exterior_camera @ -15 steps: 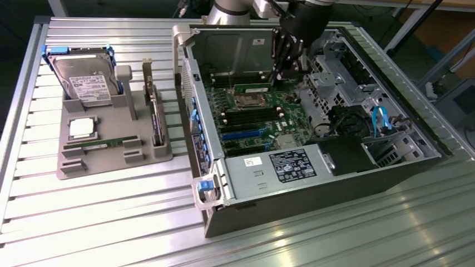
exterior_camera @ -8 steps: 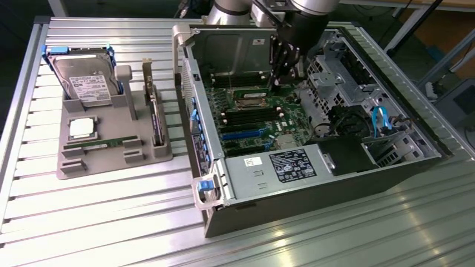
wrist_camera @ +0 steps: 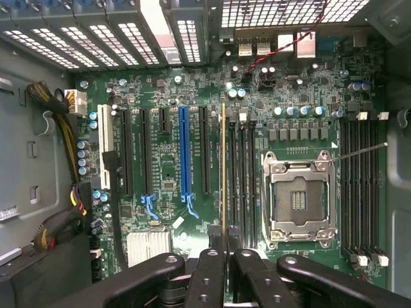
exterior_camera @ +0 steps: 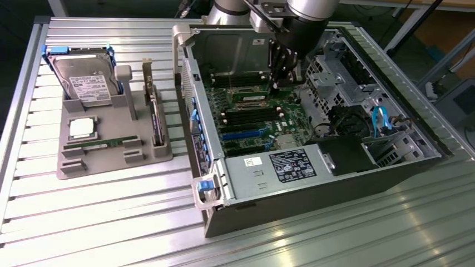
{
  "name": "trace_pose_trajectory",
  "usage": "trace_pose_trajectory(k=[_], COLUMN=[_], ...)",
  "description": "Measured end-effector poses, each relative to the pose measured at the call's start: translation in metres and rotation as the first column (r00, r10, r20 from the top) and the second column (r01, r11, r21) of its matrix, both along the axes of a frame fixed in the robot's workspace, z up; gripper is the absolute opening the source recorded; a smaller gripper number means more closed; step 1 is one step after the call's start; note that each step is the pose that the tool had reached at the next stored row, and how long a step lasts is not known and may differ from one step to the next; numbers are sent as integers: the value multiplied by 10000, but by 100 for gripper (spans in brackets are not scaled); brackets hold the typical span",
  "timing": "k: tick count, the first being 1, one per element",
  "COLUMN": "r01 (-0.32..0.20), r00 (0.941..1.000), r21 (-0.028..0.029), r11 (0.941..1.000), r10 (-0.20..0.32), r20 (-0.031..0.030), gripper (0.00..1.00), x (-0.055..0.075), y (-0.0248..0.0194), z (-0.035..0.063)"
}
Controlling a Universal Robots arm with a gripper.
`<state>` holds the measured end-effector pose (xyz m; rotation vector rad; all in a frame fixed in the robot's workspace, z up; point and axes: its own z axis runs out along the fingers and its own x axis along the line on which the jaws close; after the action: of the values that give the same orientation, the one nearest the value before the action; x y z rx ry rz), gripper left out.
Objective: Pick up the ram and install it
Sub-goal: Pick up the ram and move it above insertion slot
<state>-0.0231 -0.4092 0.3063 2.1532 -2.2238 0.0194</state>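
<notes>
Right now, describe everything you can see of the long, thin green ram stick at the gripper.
The ram shows edge-on: a long, thin strip, greenish-gold along its edge. The black gripper's fingertips pinch one end. It lies parallel to the black memory slots, on their side away from the silver processor socket. Whether it is seated cannot be told.

Arm [exterior_camera: 308,16] at top centre of exterior view, gripper [exterior_camera: 277,83] pointing straight down, fingers pinched narrow on the ram [wrist_camera: 223,160].
</notes>
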Motion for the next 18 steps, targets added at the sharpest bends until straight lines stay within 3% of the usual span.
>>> trace_pose_trajectory(k=[9,18], r01=[1,-1], r00=[10000,10000], r21=[2,3], r11=[10000,10000], r10=[-1,1], r20=[1,1], gripper=[12,12], x=[45,45], y=[0,0], z=[-2,-150])
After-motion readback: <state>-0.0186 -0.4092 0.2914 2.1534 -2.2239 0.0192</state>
